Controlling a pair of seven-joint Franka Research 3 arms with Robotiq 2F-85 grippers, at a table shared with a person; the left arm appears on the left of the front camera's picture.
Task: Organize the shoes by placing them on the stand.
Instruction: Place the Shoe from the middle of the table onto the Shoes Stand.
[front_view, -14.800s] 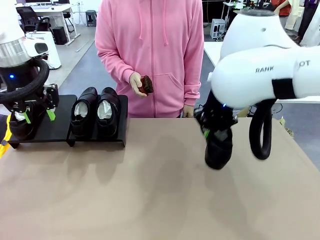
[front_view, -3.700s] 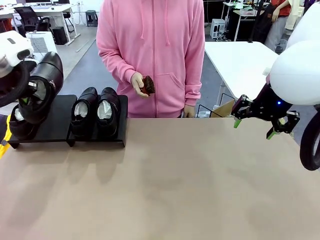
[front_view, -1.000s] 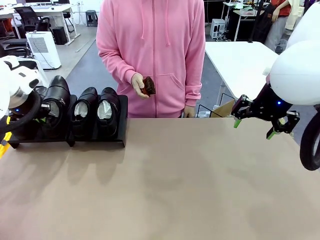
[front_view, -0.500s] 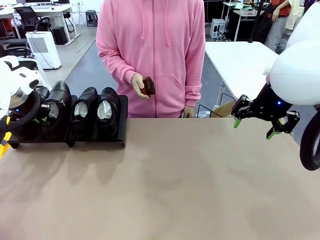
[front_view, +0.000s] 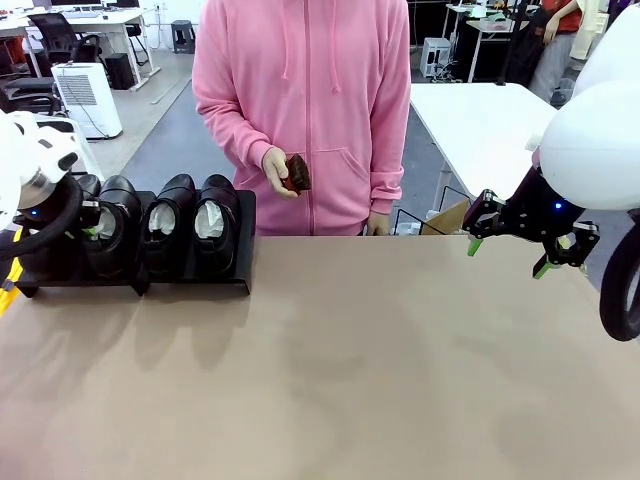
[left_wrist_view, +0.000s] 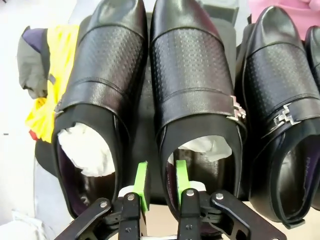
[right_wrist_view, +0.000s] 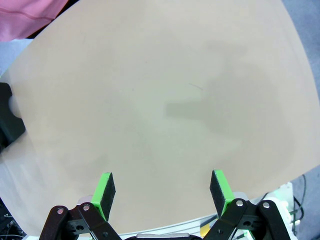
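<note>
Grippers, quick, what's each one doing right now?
Left gripper: partly open, pads astride the heel rim of a shoe on the stand; grip uncertain.
Right gripper: open, holding nothing.

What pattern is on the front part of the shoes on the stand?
Small perforated dots across the black leather shoes, clearest in the left wrist view.

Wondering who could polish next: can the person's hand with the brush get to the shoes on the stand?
Probably yes: the hand is near the stand, nothing between; the left gripper crowds one shoe.
</note>
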